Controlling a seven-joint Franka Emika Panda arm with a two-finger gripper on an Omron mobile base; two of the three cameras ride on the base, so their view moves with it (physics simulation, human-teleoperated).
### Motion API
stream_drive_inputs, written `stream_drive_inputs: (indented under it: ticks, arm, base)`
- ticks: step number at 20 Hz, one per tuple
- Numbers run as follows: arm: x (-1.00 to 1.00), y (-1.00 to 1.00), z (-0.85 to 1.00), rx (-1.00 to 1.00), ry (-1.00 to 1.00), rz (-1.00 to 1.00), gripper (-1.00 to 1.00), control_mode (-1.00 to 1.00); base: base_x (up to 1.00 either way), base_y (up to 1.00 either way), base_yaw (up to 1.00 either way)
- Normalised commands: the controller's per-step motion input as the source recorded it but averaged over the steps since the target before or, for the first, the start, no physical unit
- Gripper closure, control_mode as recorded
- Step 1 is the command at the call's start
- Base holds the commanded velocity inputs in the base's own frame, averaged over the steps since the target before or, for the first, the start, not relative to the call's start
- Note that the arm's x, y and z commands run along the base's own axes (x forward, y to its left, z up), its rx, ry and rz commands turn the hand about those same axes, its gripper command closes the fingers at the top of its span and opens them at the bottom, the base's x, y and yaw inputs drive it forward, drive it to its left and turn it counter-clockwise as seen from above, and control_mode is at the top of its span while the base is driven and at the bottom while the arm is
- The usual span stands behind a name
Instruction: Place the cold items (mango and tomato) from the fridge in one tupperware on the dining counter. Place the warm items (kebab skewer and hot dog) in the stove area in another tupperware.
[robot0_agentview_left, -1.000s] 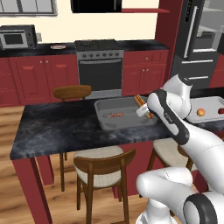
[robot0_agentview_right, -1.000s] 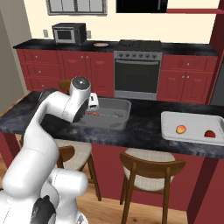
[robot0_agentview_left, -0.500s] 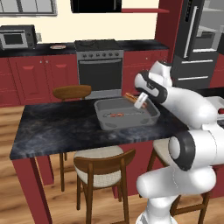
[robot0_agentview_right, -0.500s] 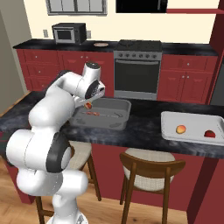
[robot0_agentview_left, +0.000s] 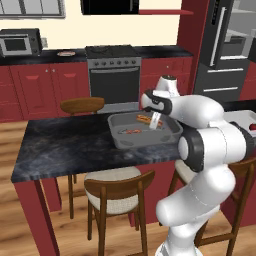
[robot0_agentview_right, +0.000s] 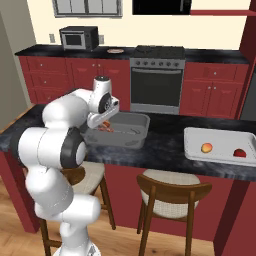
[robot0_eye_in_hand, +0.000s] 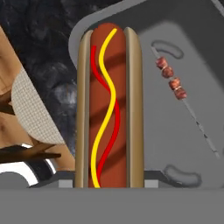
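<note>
Gripper: our gripper (robot0_agentview_left: 156, 121) hangs over the grey tub (robot0_agentview_left: 118, 136) on the counter (robot0_agentview_left: 60, 150). In the hand view the hot dog (robot0_eye_in_hand: 109, 105) rises straight from between our finger tips, so we judge the gripper is clamped on its near end.

Hot dog: we see it held over the tub's inside. It does not yet touch the floor of the tub.

Look of the hot dog: a brown sausage between two tan bun halves, with a yellow and a red squiggle along the top. It lies across our line of sight.

Skewer: the skewer (robot0_eye_in_hand: 179, 94) lies flat on the tub floor beside the hot dog, apart from it, four small meat pieces on a thin stick.

Step in hand: we judge this is the drop of the second warm item into the tub.

Next move: we would lower the hot dog further into the tub, then spread the fingers and lift clear. The hot dog is over the tub's inside, so it should be let go well inside the rim.

Cold items: the mango (robot0_agentview_right: 206, 148) and tomato (robot0_agentview_right: 240, 153) already lie in the white tub (robot0_agentview_right: 195, 150) farther along the counter, well apart from us.

Risk: a tilted release could leave the bun leaning on the wall.
</note>
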Motion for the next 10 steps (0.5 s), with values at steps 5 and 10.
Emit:
stream_drive_inputs:
  ticks: [5, 10]
  arm:
    - [0.44, 0.00, -0.49, -0.05, 0.00, 0.20, 1.00, -1.00]
    - [0.38, 0.00, -0.49, -0.03, 0.00, 0.17, 1.00, -1.00]
  base:
    - [0.00, 0.00, 0.00]
    - [0.00, 0.00, 0.00]
